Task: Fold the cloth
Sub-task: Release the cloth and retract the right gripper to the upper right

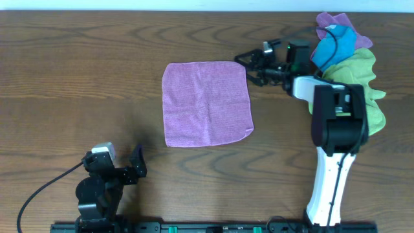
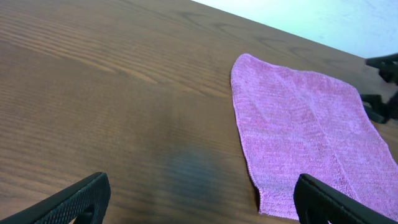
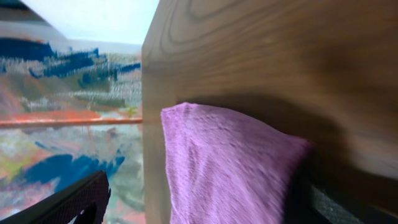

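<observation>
**1. Cloth.** The cloth (image 1: 207, 103) lies flat and unfolded, in a single layer, near the middle of the table (image 1: 77, 71). Its edges run roughly square to the table edges. The near right corner sticks out slightly. In the left wrist view the cloth (image 2: 305, 130) shows faint crease lines across its surface.

**2. Left gripper.** My left gripper (image 1: 138, 165) sits near the front left of the table, well apart from the cloth and facing its near left corner. The jaws are spread wide. In the left wrist view the two fingers (image 2: 68, 202) appear in the bottom corners with bare wood, a soft shadow and a corner of the cloth between them. Nothing is held.

**3. Right gripper.** My right gripper (image 1: 247, 70) is at the far right corner of the cloth. The jaws are apart. Seen from above, one finger lies just beyond the far edge of the cloth and the other just beside its right edge. In the right wrist view the cloth corner (image 3: 224, 168) fills the space between the fingers (image 3: 68, 202), and the second finger is mostly hidden behind the fabric. I cannot tell whether either finger touches the cloth.

**4. Other items.** A heap of cloths (image 1: 349, 58) in purple, blue and green lies at the far right of the table. It is beside my right arm and apart from the cloth.
</observation>
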